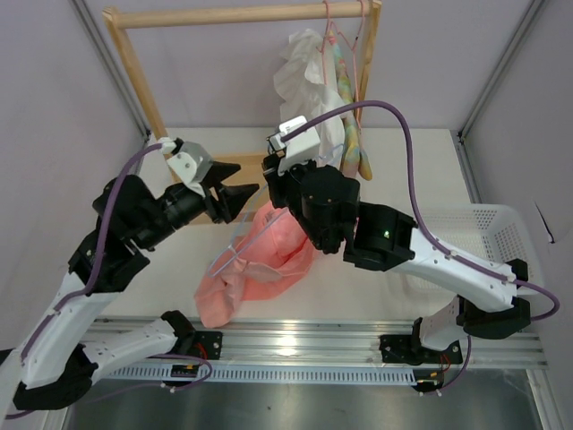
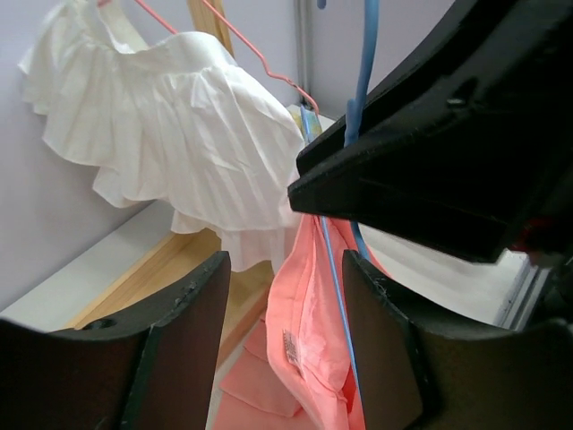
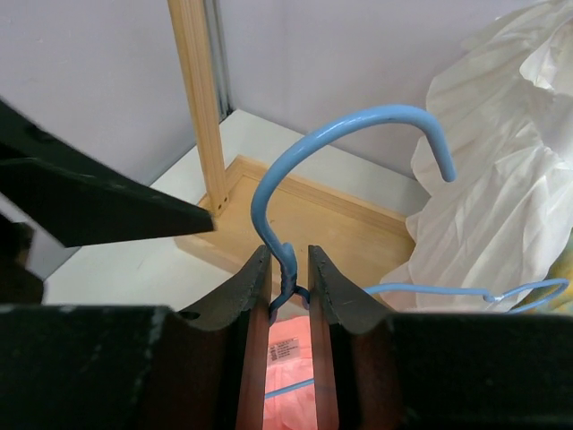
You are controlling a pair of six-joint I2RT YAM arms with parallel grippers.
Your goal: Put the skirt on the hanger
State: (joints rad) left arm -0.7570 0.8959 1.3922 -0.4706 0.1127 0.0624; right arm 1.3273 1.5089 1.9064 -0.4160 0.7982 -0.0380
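The salmon-pink skirt (image 1: 260,269) droops from the middle of the table up toward both grippers. In the right wrist view my right gripper (image 3: 290,269) is shut on the twisted neck of the light-blue wire hanger (image 3: 295,148), whose hook points up and to the right. The skirt (image 3: 288,358) with its white label shows below the jaws. In the left wrist view my left gripper (image 2: 286,331) is open. The skirt's waistband (image 2: 309,313) and a blue hanger wire (image 2: 337,287) hang between its fingers, nearer the right finger (image 2: 394,349). Seen from above, the left gripper (image 1: 243,202) faces the right gripper (image 1: 274,175).
A wooden garment rack (image 1: 134,72) stands at the back of the table. On it hang a white ruffled garment (image 1: 304,76) and a pastel garment (image 1: 347,116) on pink-red hangers (image 1: 345,22). A white perforated basket (image 1: 488,233) sits at the right.
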